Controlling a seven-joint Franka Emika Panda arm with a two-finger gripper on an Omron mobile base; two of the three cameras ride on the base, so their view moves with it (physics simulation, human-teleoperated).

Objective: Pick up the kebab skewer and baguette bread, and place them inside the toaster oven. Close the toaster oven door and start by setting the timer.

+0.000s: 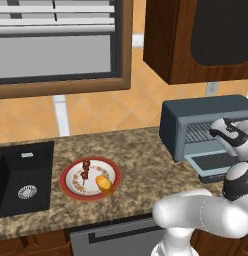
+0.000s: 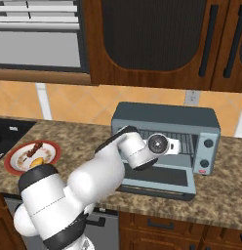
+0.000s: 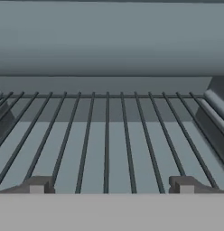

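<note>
- The toaster oven [image 2: 164, 134] was seen standing on the counter [image 1: 141, 150] with its mouth open, and the hand was held at that mouth, pointed straight in.
- The toaster oven door [image 2: 162, 178] was seen folded down flat, just below the hand and towards the robot.
- The wire rack [image 3: 109, 140] was seen directly ahead of the fingers, its bars running away from the hand; nothing was seen lying on it.
- A red-rimmed plate [image 1: 71, 192] was seen well apart from the hand, back and to the robot's left along the counter, beside a dark sink [image 1: 21, 175].
- The baguette bread [image 1: 104, 183] was seen on the near right part of that plate, its long axis tilted steeply off the counter's front edge.
- The kebab skewer [image 1: 85, 171] was seen on the plate just left of the bread, its stick running roughly front to back.
- The gripper [image 3: 109, 186] was seen with its fingers spread wide and nothing between them.
- It was judged that the coming move would call for the hand to be drawn out of the oven and swung far left to the plate, neither food item having been picked up yet.
</note>
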